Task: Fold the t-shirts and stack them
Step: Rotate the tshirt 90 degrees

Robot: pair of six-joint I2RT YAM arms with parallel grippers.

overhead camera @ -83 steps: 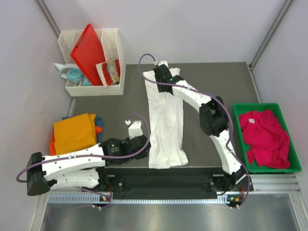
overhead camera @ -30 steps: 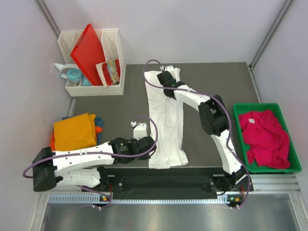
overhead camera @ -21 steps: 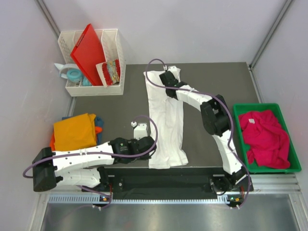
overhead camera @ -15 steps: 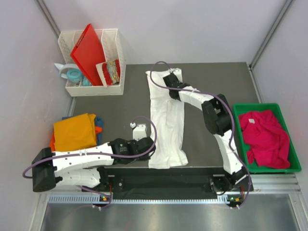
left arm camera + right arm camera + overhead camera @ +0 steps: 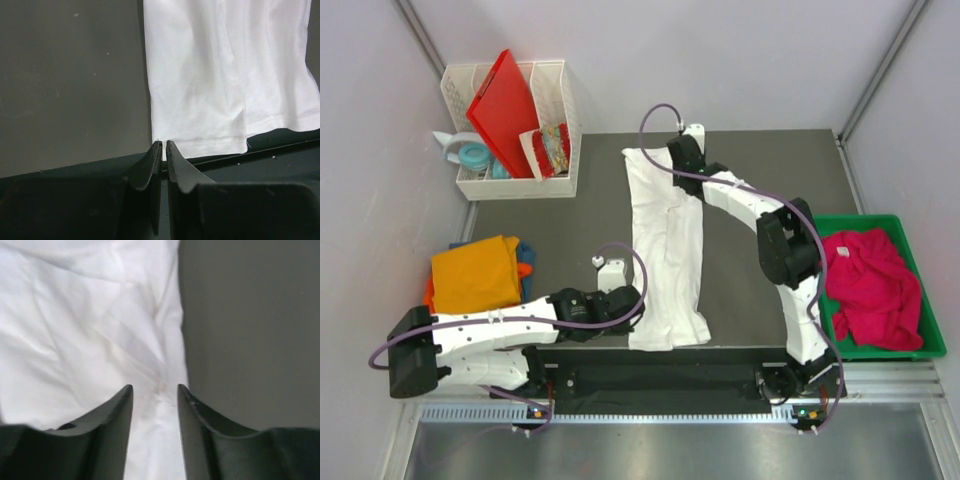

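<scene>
Right gripper (image 5: 155, 387) hangs with its two dark fingers parted and nothing between them, poised over the far right edge of the white cloth t-shirt (image 5: 665, 250), where the fabric meets the bare dark grey table (image 5: 570, 220). That shirt lies flat on the middle of the table as a long narrow strip, folded lengthwise, running from the far side down to the near edge, with light creases near its far end. At the near end the left gripper (image 5: 163, 143) sits low at the shirt's bottom-left hem corner, its fingers drawn almost together with only a thin slit between them; whether a bit of hem is caught there cannot be told. On the left edge of the table, well apart from the white shirt, a folded orange cloth t-shirt (image 5: 472, 272) rests on top of a blue cloth t-shirt (image 5: 527, 250), of which only a sliver shows. A crumpled magenta-pink cloth t-shirt (image 5: 870, 285) fills the green plastic tray (image 5: 932, 300) beside the table's right edge. At the far left stands a white slotted plastic basket (image 5: 515, 187) holding a rigid red plastic board (image 5: 505, 110), tilted.
</scene>
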